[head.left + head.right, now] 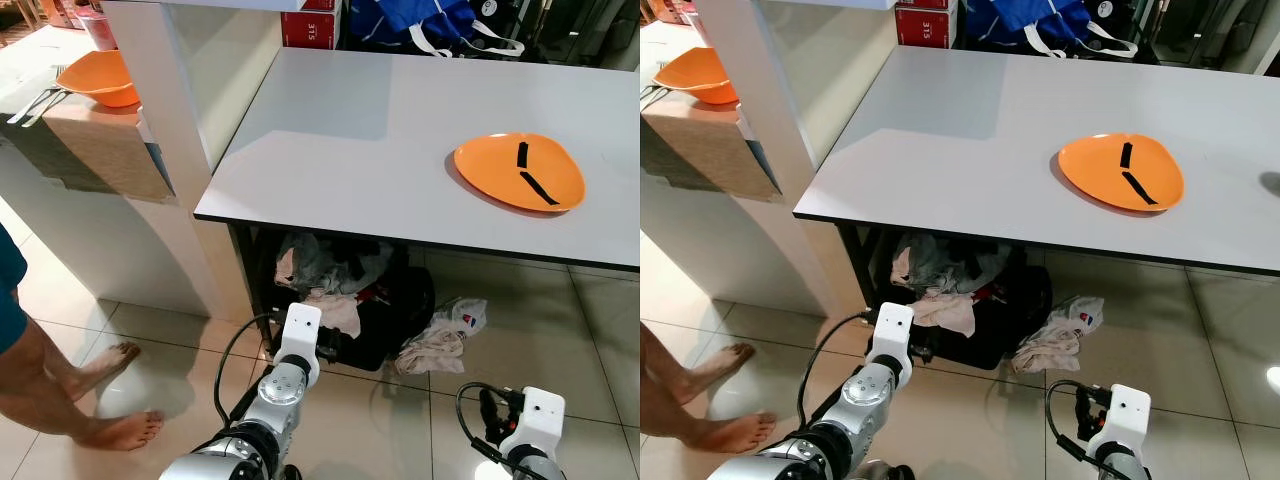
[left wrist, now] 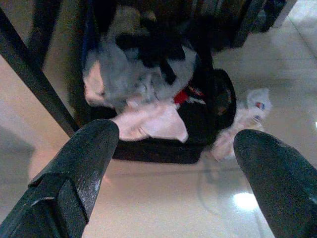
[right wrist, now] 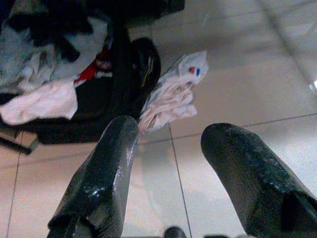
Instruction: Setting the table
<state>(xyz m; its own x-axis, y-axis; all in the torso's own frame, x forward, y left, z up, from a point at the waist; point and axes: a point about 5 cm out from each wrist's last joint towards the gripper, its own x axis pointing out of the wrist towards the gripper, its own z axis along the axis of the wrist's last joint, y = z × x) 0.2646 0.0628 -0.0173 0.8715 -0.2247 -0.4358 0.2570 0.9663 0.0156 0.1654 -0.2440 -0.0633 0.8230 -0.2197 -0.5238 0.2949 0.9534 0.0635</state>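
An orange plate (image 1: 519,171) lies on the grey table (image 1: 350,140) — clothes (image 1: 330,272) heaped beneath it.

Both my arms hang low in front of me. My left arm (image 1: 262,410) reaches forward and down, its silver joints leading to a white wrist block with a black cable looping beside it. My left end effector (image 2: 173,173) has its two black fingers spread wide apart, holding nothing. My right arm (image 1: 525,425) sits lower, white wrist block up, cable coiled alongside. My right end effector (image 3: 168,173) also has its fingers parted and empty.
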